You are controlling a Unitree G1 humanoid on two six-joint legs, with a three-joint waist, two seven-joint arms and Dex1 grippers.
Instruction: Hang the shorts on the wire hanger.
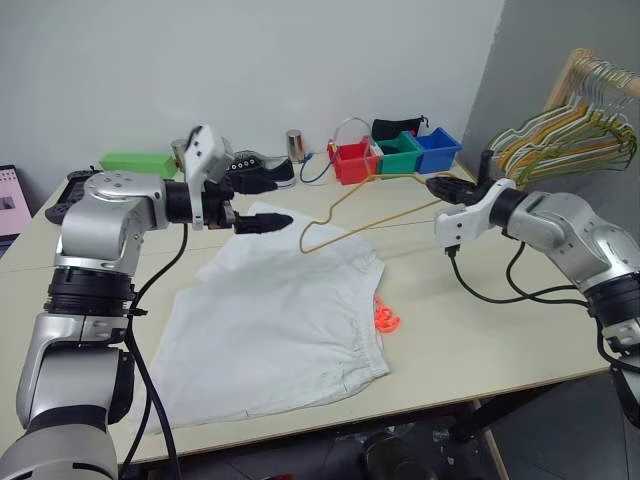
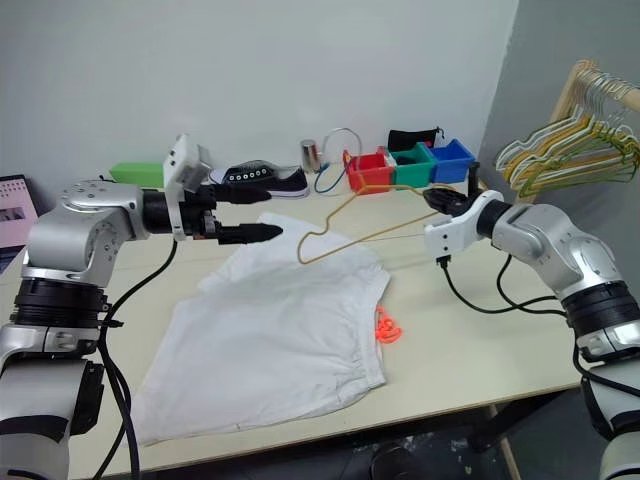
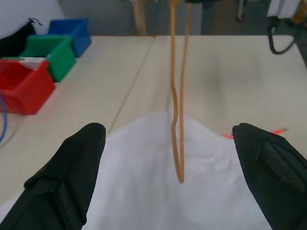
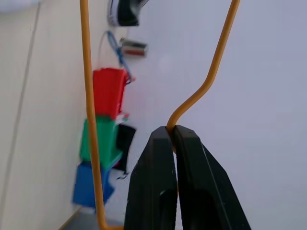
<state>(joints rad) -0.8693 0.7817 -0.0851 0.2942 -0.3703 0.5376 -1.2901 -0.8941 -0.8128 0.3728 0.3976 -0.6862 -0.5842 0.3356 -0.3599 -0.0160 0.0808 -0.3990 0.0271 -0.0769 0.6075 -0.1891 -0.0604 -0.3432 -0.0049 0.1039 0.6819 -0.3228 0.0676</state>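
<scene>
The white shorts (image 1: 280,320) lie flat on the table, their orange drawstring (image 1: 385,318) spilling out at the right side. My right gripper (image 1: 437,187) is shut on the wire hanger (image 1: 372,224) and holds it in the air above the shorts' far edge. The hanger's far corner points toward my left gripper (image 1: 262,215). In the right wrist view the black fingers (image 4: 158,158) pinch the wire at a bend. My left gripper is open above the shorts' far left corner, and in the left wrist view the hanger (image 3: 175,96) hangs between its spread fingers (image 3: 81,158) without touching them.
Red (image 1: 355,160), green (image 1: 400,152) and blue (image 1: 438,148) bins stand at the table's back, with a black shoe (image 1: 258,170), a metal can (image 1: 296,145) and a green box (image 1: 137,161) to their left. A bunch of hangers (image 1: 575,135) hangs on a rack at the right.
</scene>
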